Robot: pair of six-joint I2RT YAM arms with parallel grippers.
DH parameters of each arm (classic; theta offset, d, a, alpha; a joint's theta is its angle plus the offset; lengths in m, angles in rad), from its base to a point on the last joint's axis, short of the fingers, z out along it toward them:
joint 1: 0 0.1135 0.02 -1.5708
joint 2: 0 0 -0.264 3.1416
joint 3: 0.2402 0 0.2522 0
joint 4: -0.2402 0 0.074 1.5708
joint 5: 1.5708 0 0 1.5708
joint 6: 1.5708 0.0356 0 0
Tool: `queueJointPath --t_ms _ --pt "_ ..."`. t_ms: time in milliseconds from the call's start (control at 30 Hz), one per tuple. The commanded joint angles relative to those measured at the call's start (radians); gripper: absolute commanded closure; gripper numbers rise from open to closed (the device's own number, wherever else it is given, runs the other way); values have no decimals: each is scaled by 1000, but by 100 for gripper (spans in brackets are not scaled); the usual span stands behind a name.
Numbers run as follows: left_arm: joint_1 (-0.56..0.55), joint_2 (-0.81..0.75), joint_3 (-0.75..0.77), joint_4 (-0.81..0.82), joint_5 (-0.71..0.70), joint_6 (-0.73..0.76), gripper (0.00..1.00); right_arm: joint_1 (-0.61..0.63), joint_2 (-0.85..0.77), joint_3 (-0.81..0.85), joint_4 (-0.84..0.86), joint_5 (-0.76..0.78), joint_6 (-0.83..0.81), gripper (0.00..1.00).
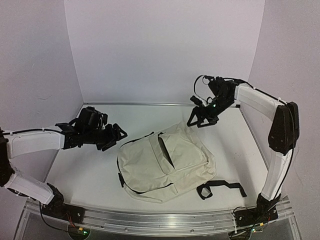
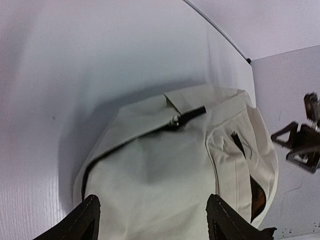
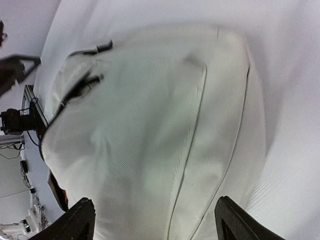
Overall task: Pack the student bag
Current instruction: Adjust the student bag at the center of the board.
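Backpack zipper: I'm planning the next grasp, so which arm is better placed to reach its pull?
Left, probably: the left gripper, open, faces the zipper pull head-on; the right gripper hangs by the far corner of the backpack.
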State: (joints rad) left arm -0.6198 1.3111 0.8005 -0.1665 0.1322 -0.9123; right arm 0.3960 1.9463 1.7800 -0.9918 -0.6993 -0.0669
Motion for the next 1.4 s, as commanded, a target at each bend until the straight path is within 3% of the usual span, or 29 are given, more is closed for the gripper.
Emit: queueJointPath --t_ms 0,133,233,300,433,600,800,1000,1133,1233,1367 --pt "-95 -57 -143 -7 -43 -158 26 -6 113 217 25 4 16 16" --pt "-179 -7 -169 41 -68 -197 25 -4 221 325 25 -44 45 16" --pt "-196 46 -175 91 -54 -225 32 -1 260 324 26 -92 56 16" --pt "-197 73 -178 123 -54 -241 44 5 265 284 27 -116 51 18" --pt "-179 111 -124 104 -109 -213 78 10 227 146 26 -164 23 24" --pt "-11 168 -43 120 -50 -124 98 10 127 -24 26 -190 -15 26" --pt "127 373 217 107 63 58 100 21 28 -201 28 -254 -49 27" --pt "137 690 677 -7 221 255 99 161 -38 -324 32 -255 -99 27" --pt "123 820 898 -16 358 331 98 230 -59 -328 31 -248 -118 27" --pt "99 852 1000 -57 389 407 97 220 -106 -304 26 -256 -123 25" --pt "87 842 1007 -33 458 458 92 132 -174 -248 24 -253 -129 22"
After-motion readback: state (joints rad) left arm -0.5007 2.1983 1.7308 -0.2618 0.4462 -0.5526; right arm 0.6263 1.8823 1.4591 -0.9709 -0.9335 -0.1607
